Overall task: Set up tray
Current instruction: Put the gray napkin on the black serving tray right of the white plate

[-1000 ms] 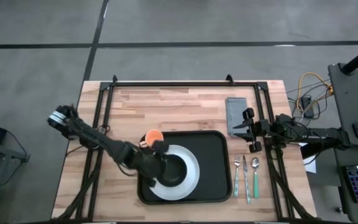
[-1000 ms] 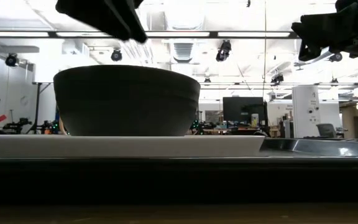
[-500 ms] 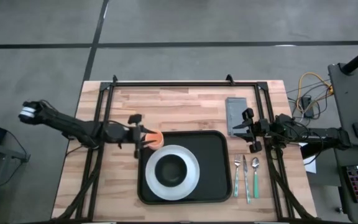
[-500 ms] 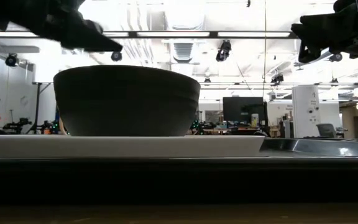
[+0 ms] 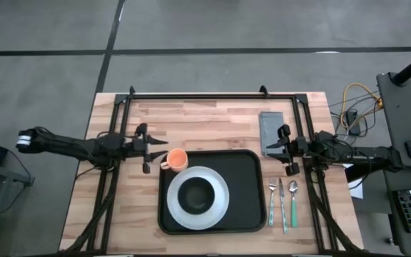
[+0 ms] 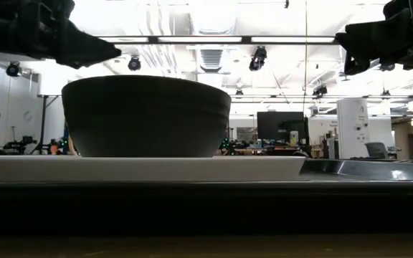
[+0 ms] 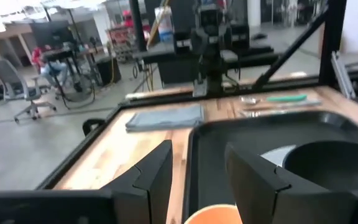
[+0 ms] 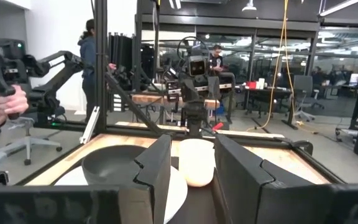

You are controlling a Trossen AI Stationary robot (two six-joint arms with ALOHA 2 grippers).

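The black tray lies at the table's middle, toward the near edge. A white plate rests on its left half and carries a dark bowl, which looms large in the low view. An orange cup stands at the tray's far left corner. My left gripper hovers open just left of the cup, whose rim shows ahead of its fingers. My right gripper waits open off the tray's right side, above the table.
A grey napkin lies on the table past the tray's far right corner. A fork, a knife and a green-handled spoon lie side by side right of the tray. Bare wood spans the far strip and the left side.
My left gripper has drawn back from above the bowl toward the table's left and far side, and now hangs beside the orange cup. The bowl stays on the plate. The right arm has kept still.
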